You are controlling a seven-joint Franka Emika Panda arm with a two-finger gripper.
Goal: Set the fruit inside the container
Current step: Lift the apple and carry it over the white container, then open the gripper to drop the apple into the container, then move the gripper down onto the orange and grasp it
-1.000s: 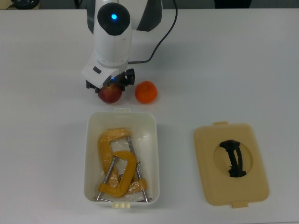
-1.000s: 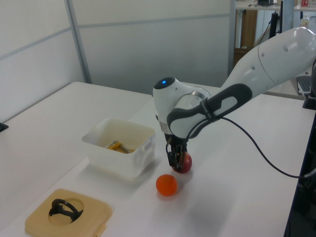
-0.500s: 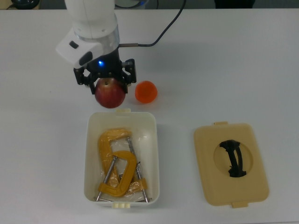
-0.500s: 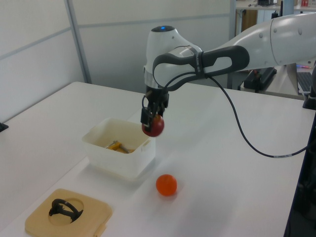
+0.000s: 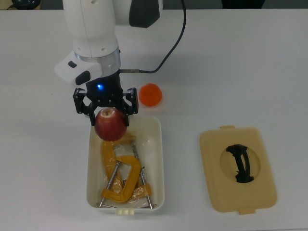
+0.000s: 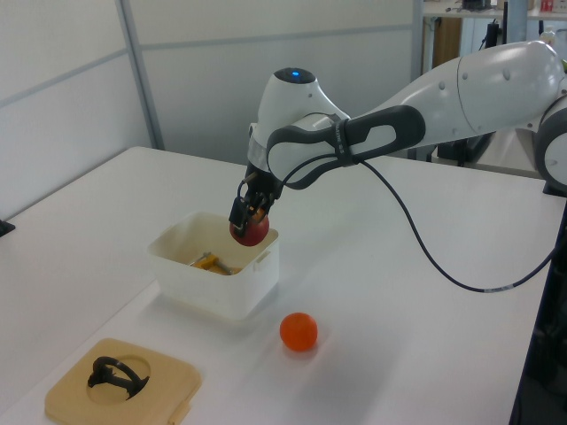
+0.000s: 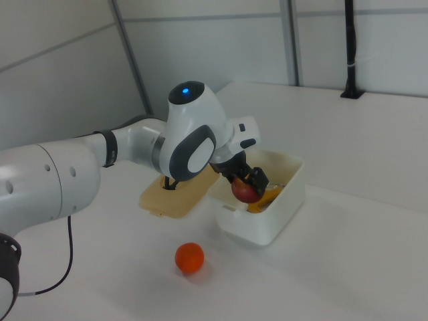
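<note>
The arm (image 5: 91, 33) entered the top view from 12 o'clock, its upper links cut off by the frame edge. The white table (image 5: 240, 72) carried the container (image 5: 159, 159), whose 12 o'clock rim was partly hidden behind the gripper (image 5: 109, 118). The tan lid (image 5: 238, 168) lay flat at 3 o'clock of the container, well apart. Yellow clamps (image 5: 120, 175) lay inside the container, partly overlapped by the apple (image 5: 110, 124). The fingers were clamped on the apple, one on each side, holding it above the container's 12 o'clock end. The orange (image 5: 150, 94) rested on the table just beyond that end.
</note>
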